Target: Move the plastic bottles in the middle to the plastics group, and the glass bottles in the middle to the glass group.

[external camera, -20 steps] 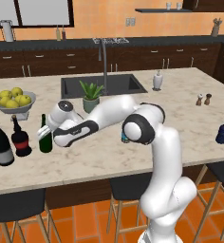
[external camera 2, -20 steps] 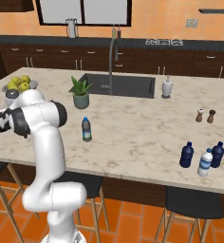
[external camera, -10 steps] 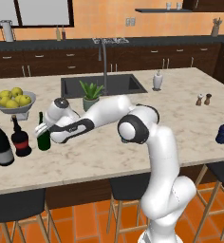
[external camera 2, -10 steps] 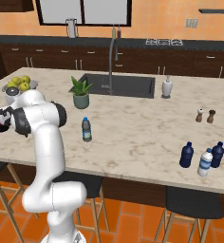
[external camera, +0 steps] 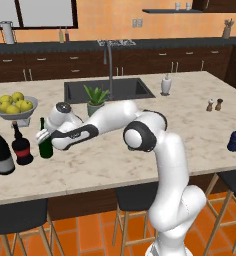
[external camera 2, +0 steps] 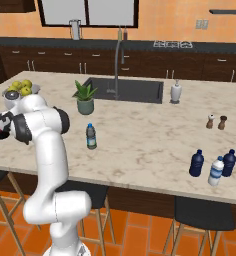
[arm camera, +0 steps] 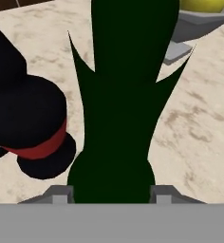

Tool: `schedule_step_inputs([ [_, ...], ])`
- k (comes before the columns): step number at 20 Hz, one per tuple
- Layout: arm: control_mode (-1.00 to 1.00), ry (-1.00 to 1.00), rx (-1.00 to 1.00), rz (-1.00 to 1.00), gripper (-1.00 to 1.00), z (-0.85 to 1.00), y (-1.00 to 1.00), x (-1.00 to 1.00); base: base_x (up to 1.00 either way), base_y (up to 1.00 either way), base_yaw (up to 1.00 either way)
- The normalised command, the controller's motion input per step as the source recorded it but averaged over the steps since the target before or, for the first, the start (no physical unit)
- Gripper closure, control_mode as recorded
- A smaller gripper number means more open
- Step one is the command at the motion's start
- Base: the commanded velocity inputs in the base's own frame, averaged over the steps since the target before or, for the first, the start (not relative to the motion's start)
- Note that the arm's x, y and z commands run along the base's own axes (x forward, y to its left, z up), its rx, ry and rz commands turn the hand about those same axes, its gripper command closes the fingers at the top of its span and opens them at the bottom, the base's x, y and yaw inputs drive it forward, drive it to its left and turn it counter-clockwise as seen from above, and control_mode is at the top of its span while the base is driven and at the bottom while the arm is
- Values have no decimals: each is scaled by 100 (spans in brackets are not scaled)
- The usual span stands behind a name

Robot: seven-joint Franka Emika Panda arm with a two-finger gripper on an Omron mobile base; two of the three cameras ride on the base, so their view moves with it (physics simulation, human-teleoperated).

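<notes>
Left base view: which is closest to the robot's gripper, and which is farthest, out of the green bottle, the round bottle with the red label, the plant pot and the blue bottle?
1. Green bottle, right at the gripper.
2. Round bottle with the red label, just beside it, at the counter's left end.
3. Plant pot, farther back, by the sink.
4. Blue bottle, far off at the counter's right end.

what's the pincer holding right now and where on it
The pincer grips the slim green bottle around its upper part, standing on the counter beside the dark bottles.

Slim bottle (external camera: 44, 145) upright on counter (external camera: 140, 155) — just right of round-bodied bottle (external camera: 21, 146).
</notes>
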Motion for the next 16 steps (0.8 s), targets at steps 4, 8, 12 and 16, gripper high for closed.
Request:
schedule_step_inputs([
  [4, -100, 0, 0, 0, -100, 0, 0, 0, 0, 0, 0],
  [8, -100, 0, 0, 0, -100, 1, 0, 0, 0, 0, 0],
  [12, -100, 0, 0, -2, -100, 34, -17, -5, 0, 0, 0],
  [16, -100, 1, 0, -7, -100, 60, -37, -17, 0, 0, 0],
])
